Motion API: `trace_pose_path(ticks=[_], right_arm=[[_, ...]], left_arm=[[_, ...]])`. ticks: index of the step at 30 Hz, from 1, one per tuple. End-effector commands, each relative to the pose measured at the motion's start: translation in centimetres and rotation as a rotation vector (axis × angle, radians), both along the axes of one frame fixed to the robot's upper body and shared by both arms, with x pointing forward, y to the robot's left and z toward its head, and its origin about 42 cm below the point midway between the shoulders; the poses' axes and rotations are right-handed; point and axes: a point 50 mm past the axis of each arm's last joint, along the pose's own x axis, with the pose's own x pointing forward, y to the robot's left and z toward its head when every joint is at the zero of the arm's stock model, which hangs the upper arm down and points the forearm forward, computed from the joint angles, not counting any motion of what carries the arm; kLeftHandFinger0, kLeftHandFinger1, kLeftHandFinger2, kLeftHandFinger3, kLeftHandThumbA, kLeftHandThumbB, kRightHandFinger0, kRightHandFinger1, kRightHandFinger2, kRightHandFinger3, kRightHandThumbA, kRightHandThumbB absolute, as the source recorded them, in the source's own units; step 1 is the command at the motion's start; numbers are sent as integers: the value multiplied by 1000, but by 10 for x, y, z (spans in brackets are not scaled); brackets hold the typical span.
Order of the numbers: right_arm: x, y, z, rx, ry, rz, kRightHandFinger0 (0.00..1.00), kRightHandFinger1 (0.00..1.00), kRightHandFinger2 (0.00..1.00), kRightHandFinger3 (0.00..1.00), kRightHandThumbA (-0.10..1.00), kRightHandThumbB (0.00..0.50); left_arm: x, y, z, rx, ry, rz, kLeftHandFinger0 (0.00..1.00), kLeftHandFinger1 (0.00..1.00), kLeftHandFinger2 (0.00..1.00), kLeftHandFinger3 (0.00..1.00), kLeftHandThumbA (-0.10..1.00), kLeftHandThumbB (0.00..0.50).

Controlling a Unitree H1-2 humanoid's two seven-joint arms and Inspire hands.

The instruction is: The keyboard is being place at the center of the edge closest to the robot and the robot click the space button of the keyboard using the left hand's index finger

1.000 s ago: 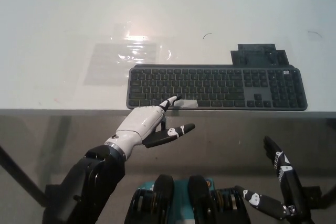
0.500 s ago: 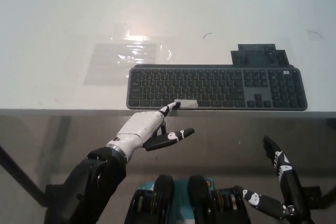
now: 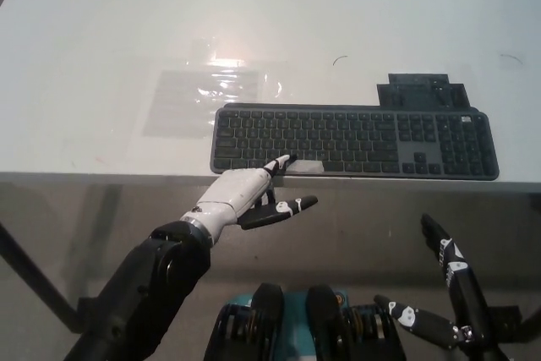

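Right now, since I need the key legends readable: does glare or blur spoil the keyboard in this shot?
Head view: bright glare sits on the table beyond the keyboard, not on its keys; the key legends are too small and soft to read; the left hand and the pale space bar show clearly.

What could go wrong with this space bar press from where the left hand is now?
The left hand has its index fingertip right by the left end of the space bar, so it may hit a neighbouring key instead. The keyboard lies close to the front edge of the table; a slanted push could slide it. The right hand rests low at the right, probably too far to steady it.
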Motion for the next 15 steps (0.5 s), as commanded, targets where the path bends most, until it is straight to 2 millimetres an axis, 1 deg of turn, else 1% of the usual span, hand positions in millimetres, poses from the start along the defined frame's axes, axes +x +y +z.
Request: trace_pose_path(ticks=[1,3,4,5,6,7,9,10,11,12,13,14,15], right_arm=[[7,3,17,-17,-81,17,1000,1000,1000,1000,1000,373],[7,3,17,-8,-79,16,1000,1000,1000,1000,1000,375],[8,3,18,-7,-79,15,1000,1000,1000,1000,1000,376],[9,2,18,-10,-83,13,1000,1000,1000,1000,1000,376],[8,2,18,-7,-82,15,1000,1000,1000,1000,1000,374],[8,2,18,-7,-79,14,1000,1000,1000,1000,1000,381],[8,1,17,-7,-73,11,1000,1000,1000,1000,1000,387],[7,1,16,-4,-70,12,1000,1000,1000,1000,1000,388],[7,1,15,-4,-71,12,1000,1000,1000,1000,1000,386],[6,1,14,-6,-69,12,1000,1000,1000,1000,1000,385],[5,0,13,-5,-68,13,1000,1000,1000,1000,1000,380],[6,1,12,-6,-69,13,1000,1000,1000,1000,1000,374],[5,1,11,-4,-67,12,1000,1000,1000,1000,1000,374]], left_arm=[[10,6,-1,47,31,35,84,338,361,1000,1000,365],[2,2,4,34,2,8,35,289,310,1000,1000,370],[-1,1,8,28,-11,-5,23,282,308,1000,1000,369],[-10,-2,16,12,-37,-38,2,276,303,1000,1000,380],[-20,-5,24,0,-57,-61,40,294,318,1000,1000,403],[-31,-7,33,-21,-93,-91,8,264,298,1000,1000,412],[-52,-12,52,-68,-172,-140,0,129,192,1000,1000,423],[-63,-14,60,-95,-200,-160,0,101,177,1000,1000,425],[-73,-16,71,-126,-235,-179,0,39,128,1000,1000,428],[-92,-18,87,-167,-270,-201,0,2,79,1000,1000,452],[-106,-18,100,-215,-305,-238,0,0,39,1000,1000,425],[-122,-17,118,-273,-357,-271,0,0,2,1000,1000,414],[-133,-14,129,-305,-372,-290,0,0,0,1000,1000,418]])
